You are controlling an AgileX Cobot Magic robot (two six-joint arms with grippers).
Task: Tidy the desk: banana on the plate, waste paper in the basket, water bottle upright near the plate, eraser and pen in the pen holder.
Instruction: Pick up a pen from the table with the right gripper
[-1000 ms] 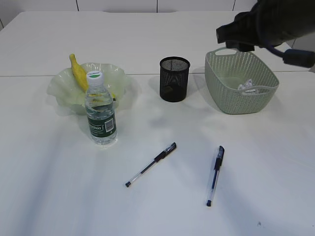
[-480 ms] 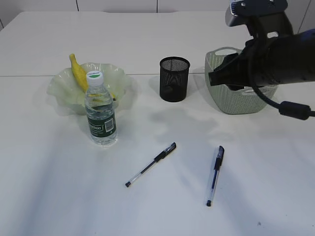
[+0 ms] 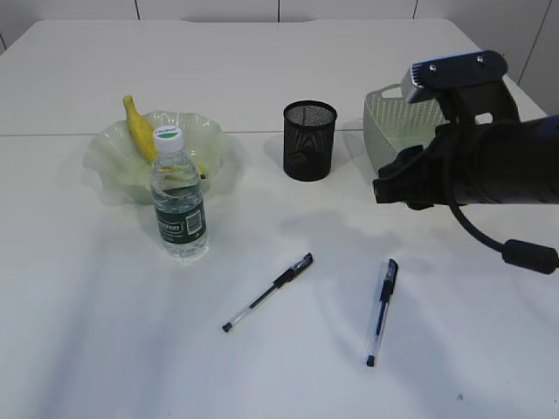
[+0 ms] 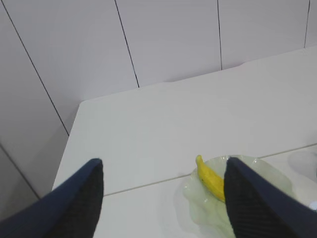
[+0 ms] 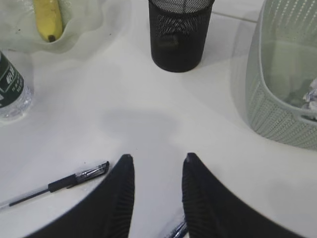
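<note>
Nearest, low in the exterior frame on the white worktop (image 3: 105, 349): two pens, one (image 3: 267, 292) slanted at centre, another (image 3: 382, 311) to its right, both lying flat and well apart. Above the right pen, right gripper (image 5: 157, 166) hovering, fingers (image 5: 121, 193) partly apart, nothing between them. Left of centre, water bottle (image 3: 178, 197) upright, just in front of the plate (image 3: 109, 157). On the plate, banana (image 3: 140, 128). Centre, black mesh pen holder (image 3: 309, 140), a dark item dimly inside. Right of it, green basket (image 3: 384, 122), crumpled paper (image 5: 311, 96) within. In the left wrist frame, left gripper (image 4: 163, 188) raised above the plate's side, fingers (image 4: 79, 198) wide apart, empty.
</note>
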